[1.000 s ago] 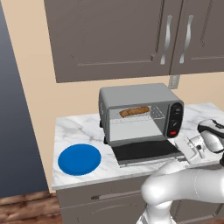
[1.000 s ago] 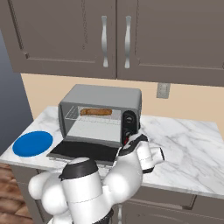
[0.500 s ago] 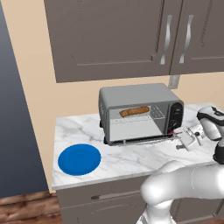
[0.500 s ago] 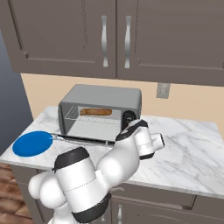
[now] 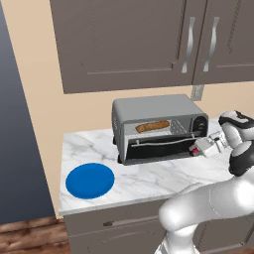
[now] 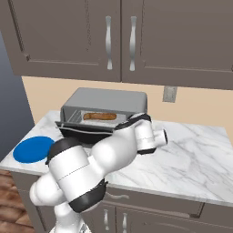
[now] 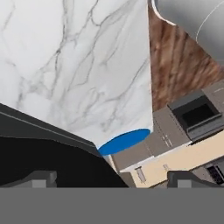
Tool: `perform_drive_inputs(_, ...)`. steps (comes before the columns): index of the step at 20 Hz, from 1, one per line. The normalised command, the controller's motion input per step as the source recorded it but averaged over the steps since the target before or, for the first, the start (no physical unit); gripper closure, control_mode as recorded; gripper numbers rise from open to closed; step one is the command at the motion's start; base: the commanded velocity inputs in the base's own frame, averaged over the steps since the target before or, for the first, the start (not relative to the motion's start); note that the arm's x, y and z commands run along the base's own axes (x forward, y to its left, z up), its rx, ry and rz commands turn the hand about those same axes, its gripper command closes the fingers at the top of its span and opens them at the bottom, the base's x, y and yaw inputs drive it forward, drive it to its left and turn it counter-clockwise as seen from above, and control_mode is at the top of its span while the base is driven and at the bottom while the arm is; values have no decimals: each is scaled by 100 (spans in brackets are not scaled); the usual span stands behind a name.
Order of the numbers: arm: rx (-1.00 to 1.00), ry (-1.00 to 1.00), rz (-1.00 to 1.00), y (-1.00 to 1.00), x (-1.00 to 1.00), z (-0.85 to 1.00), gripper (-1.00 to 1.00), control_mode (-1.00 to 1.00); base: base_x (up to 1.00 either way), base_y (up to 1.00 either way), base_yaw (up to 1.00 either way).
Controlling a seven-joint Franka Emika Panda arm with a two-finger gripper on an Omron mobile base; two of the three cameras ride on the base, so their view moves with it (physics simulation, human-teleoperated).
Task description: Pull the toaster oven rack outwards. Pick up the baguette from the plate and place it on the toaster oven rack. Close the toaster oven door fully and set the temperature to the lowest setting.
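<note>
Arm rises from the base, elbow bent, forearm reaching forward and across to the oven (image 5: 158, 126) front, wrist turned so the hand camera looks back along the surface (image 5: 149, 176). Claw (image 5: 194, 149) sits at the right end of the door (image 5: 156, 149), just below the control panel (image 5: 199, 126); in the hand view its two fingertips (image 7: 41, 178) stand wide apart at the lower corners with nothing between them. Holds nothing. Whether a finger touches the door edge I cannot tell; the dark pane lies right under the claw in the hand view. Door is partly raised, tilted, not fully shut: gap at its top still shows the cavity. Counts: one oven, one door, one rack (image 5: 163, 131), one baguette (image 5: 152, 126), one plate (image 5: 90, 180). Baguette lies on the rack inside the cavity, up and to the left of the claw, lengthwise across the opening; also seen in the right base view (image 6: 99, 116). Plate is bare, well apart from the claw to the left, near the front edge of the surface; a blue sliver of it shows past the door in the hand view (image 7: 124, 141). Two cabinet doors with handles hang above.
</note>
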Motion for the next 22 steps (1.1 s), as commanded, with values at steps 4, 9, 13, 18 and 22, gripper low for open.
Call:
perform_drive_inputs(4, -7, 7, -18, 65, 67, 73, -100, -100, 0, 0, 0)
perform_drive_inputs(9, -9, 5, -26, 68, 80, 72, -100, -100, 0, 0, 0)
perform_drive_inputs(13, -10, 7, -35, 61, 86, 76, -100, -100, 0, 0, 0)
perform_drive_inputs(18, -10, 9, -39, 58, 85, 78, -100, -100, 0, 0, 0)
perform_drive_inputs(22, -5, 18, -33, 34, 85, 83, -100, -100, 0, 0, 0)
